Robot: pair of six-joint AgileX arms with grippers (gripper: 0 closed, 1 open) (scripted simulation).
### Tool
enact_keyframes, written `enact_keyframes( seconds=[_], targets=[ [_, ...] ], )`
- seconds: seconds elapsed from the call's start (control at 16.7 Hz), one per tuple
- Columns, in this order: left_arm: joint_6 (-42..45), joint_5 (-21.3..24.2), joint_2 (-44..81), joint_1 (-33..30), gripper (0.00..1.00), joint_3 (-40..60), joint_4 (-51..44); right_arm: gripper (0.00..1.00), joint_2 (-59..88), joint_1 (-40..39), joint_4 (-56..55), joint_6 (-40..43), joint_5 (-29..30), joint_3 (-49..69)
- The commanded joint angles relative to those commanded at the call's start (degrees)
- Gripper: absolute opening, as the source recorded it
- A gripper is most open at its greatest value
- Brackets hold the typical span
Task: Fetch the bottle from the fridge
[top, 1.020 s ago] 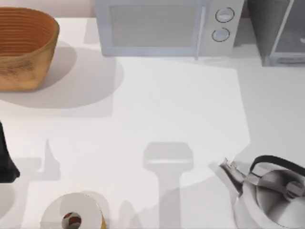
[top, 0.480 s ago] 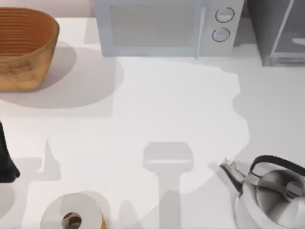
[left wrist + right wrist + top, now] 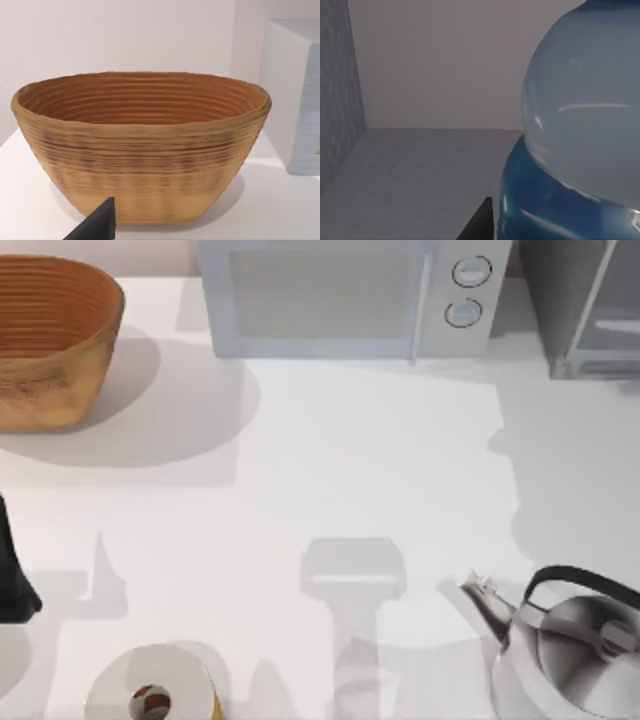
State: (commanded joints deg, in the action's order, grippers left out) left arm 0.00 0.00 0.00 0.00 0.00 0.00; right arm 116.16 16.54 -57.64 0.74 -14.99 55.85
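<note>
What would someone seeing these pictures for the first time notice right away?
Probably the bottle, looming pale blue and very close in the right wrist view, inside a grey-walled space that looks like the fridge at the table's far right corner. Next, the big woven basket at the far left, the microwave beside it, and the shiny kettle at the near right.
</note>
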Motion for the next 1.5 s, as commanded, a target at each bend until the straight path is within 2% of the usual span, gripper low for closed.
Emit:
enact_keyframes(
  seconds=[0.18, 0.48, 0.78, 1.08, 1.5],
  targets=[
    [0.0, 0.0, 0.0, 0.0, 1.0, 0.0, 0.0, 0.0, -3.4, 1.1, -2.9, 0.0, -0.6, -4.0],
    [0.0, 0.0, 0.0, 0.0, 1.0, 0.0, 0.0, 0.0, -3.2, 0.9, -2.8, -0.1, -0.7, -3.9],
    [0.0, 0.0, 0.0, 0.0, 1.0, 0.0, 0.0, 0.0, -11.0, -0.8, 1.8, 0.1, 0.4, -7.8],
    [0.0, 0.0, 0.0, 0.0, 1.0, 0.0, 0.0, 0.0, -33.3, -4.1, 13.4, 0.2, 3.5, -17.8],
    [0.0, 0.0, 0.0, 0.0, 1.0, 0.0, 0.0, 0.0, -78.6, -10.1, 36.3, -0.4, 9.1, -37.7]
  ],
)
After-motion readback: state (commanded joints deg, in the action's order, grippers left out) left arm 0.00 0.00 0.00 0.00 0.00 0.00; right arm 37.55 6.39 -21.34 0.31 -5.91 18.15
